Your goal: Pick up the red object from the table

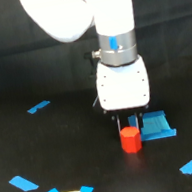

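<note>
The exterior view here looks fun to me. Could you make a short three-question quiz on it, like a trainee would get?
1. True or false: the red object lies on top of the blue square piece.
2. On which side of the red object, in the exterior view, is the blue square piece? A) left B) right
3. What hangs directly above the red object?

Key: 1 false, it stands on the table; 2 B; 3 the gripper.

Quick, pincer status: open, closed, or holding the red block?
Pincer: directly above the small red-orange block on the matte black table; its fingers are visible and apart, not closed together, but whether they are gripping the block cannot be told.
</note>
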